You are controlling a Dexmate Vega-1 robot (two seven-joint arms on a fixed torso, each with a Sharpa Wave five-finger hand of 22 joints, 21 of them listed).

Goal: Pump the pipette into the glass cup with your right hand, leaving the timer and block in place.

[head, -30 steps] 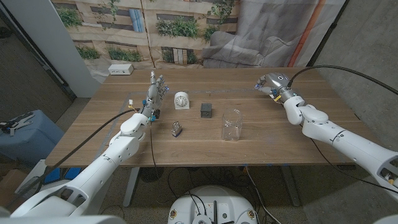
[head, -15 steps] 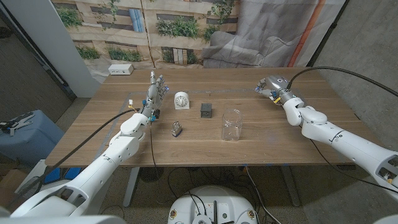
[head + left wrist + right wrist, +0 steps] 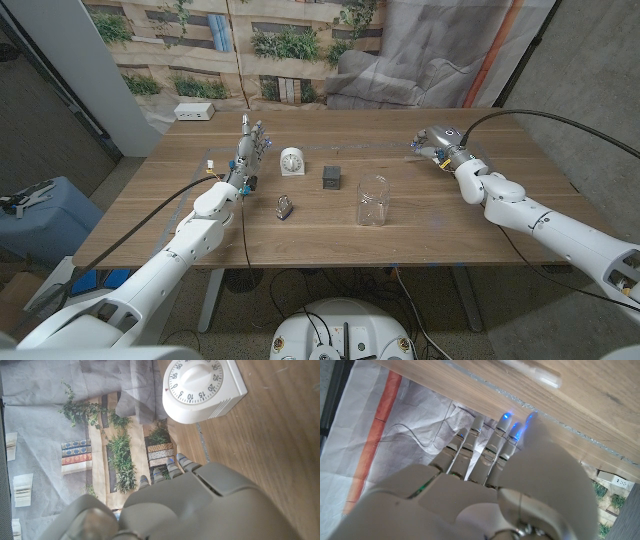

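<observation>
A robot's right hand point(image 3: 437, 140) hovers over the far right part of a wooden table point(image 3: 450, 225), well apart from the glass cup point(image 3: 373, 200) it is meant to fill. The hand is released, with its fingers point(image 3: 485, 442) stretched out side by side and nothing between them. The step in hand appears to be the release of the pipette point(image 3: 530, 373), which has just been set down. In the right wrist view the pipette is a slim, clear, blurred tube lying flat on the wood just past the fingertips. It is too faint to make out its bulb or tip.

The next move, by this reading, calls for the hand to open further and leave the tube on the table.

The cup stands upright, clear and apparently empty. The dark block point(image 3: 331, 178) sits just beyond it on the robot's left, with the white timer point(image 3: 291, 160) farther that way and a small metal object point(image 3: 284, 208) level with the cup. Past the timer, the left hand point(image 3: 250, 150) waits on edge, fingers apart and holding nothing.
</observation>
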